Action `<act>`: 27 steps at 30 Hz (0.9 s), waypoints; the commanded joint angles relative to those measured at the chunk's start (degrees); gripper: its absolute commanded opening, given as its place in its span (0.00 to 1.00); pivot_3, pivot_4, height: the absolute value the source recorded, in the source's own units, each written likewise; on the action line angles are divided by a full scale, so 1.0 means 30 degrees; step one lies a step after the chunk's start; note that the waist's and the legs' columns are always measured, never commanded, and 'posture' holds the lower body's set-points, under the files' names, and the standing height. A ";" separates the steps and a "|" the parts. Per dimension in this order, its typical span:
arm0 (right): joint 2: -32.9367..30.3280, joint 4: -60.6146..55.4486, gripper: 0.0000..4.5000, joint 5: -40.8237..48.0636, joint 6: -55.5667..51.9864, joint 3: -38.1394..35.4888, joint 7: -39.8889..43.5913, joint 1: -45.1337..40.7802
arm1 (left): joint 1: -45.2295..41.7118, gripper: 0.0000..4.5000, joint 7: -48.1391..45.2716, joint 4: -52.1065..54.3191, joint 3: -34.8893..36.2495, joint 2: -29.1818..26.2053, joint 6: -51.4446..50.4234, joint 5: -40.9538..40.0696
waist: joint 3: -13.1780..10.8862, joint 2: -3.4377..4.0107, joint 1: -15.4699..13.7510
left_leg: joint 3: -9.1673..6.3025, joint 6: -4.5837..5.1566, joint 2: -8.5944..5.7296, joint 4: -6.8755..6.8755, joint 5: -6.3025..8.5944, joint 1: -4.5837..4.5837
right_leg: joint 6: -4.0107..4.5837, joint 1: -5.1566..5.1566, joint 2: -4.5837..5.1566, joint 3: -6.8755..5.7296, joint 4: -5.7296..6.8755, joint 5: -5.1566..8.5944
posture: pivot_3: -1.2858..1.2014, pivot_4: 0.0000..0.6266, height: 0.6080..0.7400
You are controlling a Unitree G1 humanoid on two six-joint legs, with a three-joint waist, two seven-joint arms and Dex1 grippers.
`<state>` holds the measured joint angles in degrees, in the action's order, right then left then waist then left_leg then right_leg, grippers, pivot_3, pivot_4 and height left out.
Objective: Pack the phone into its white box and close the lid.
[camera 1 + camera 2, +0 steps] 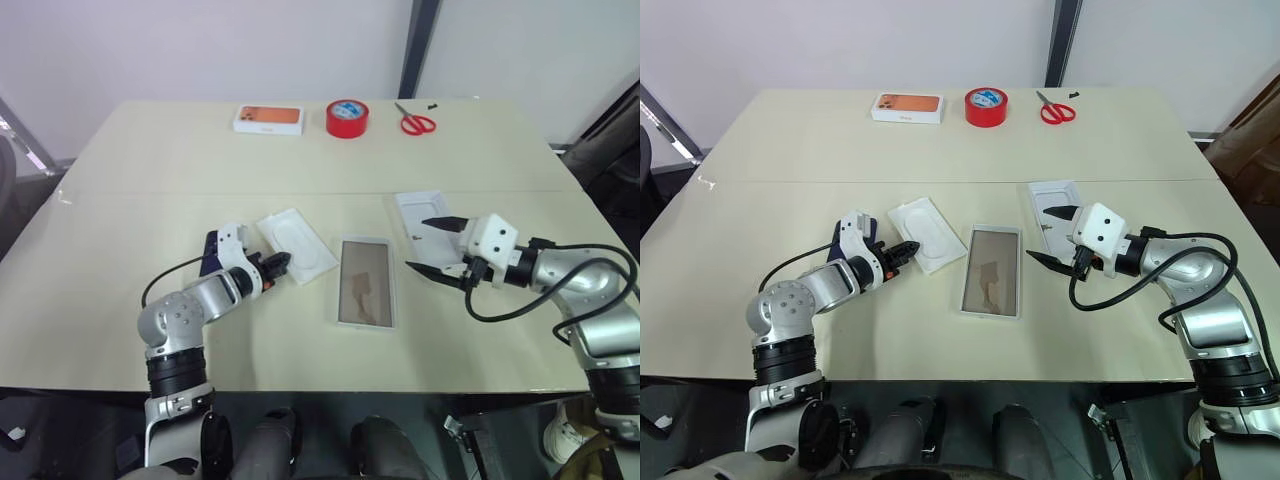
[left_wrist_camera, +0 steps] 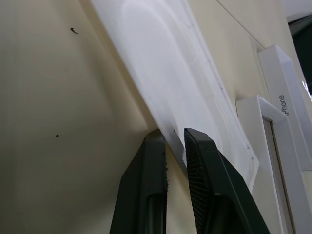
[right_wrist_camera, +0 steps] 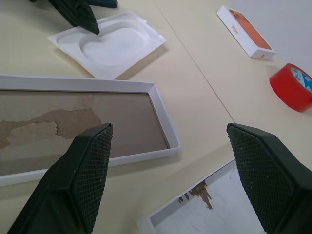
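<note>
The white box (image 1: 366, 283), a shallow tray with a tan floor, lies open at the table's middle. To its left lies a thin white insert (image 1: 295, 245) with a rounded recess. My left gripper (image 1: 275, 265) is shut on the insert's near edge, its fingertips (image 2: 156, 144) pinching the rim. The dark blue phone (image 1: 211, 243) peeks out behind my left hand, mostly hidden. The lid (image 1: 415, 208) lies white side up to the right of the tray. My right gripper (image 1: 435, 245) hovers open over the lid's near end, nothing between its fingers (image 3: 92, 161).
Along the table's far edge sit a white box with an orange picture (image 1: 269, 119), a red tape roll (image 1: 347, 117) and red scissors (image 1: 415, 122). A seam (image 1: 150, 192) crosses the tabletop behind the work area.
</note>
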<state>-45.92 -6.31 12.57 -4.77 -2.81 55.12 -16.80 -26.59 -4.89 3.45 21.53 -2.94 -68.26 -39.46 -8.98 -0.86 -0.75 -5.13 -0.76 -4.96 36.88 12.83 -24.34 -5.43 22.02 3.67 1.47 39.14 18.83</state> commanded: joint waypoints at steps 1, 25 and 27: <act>0.0127 -0.0598 0.88 0.0088 0.0070 -0.0193 -0.0224 -0.0352 | 0.0075 0.15 0.0067 -0.0110 -0.0072 -0.0093 -0.0161 -0.0149 | 0.0000 0.0000 0.0001 | 0.0000 0.0000 0.0000 0.0000 0.0000 0.0000 | 0.0000 0.0000 0.0000 0.0000 0.0000 0.0000 | 0.52 0.24 0.95; 0.0525 -0.5186 0.88 0.2339 -0.5500 0.4934 0.2434 0.1495 | -0.2825 0.01 -0.1414 -0.0507 0.1609 -0.3331 -0.3714 -0.3031 | -0.0012 -0.0019 -0.0007 | -0.0014 0.0017 -0.0007 -0.0003 0.0014 -0.0024 | -0.0002 0.0036 0.0005 -0.0003 0.0000 0.0001 | 0.52 0.24 0.95; 0.0417 -0.4559 0.88 0.1519 -0.5097 0.5761 0.2776 0.1306 | -0.2907 0.01 -0.1540 -0.0408 0.1669 -0.3301 -0.3847 -0.3250 | -0.0012 -0.0019 0.0008 | -0.0012 0.0009 -0.0015 0.0003 0.0010 -0.0025 | -0.0003 0.0029 0.0013 0.0000 -0.0008 0.0002 | 0.52 0.24 0.95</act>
<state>-44.05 -20.56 18.91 -21.36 13.50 62.53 -12.15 -34.65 -8.52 1.00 26.07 -12.94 -79.47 -47.31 -9.02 -0.92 -0.73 -5.16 -0.73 -5.00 36.89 12.86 -24.41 -5.44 22.11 3.71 1.47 39.11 18.83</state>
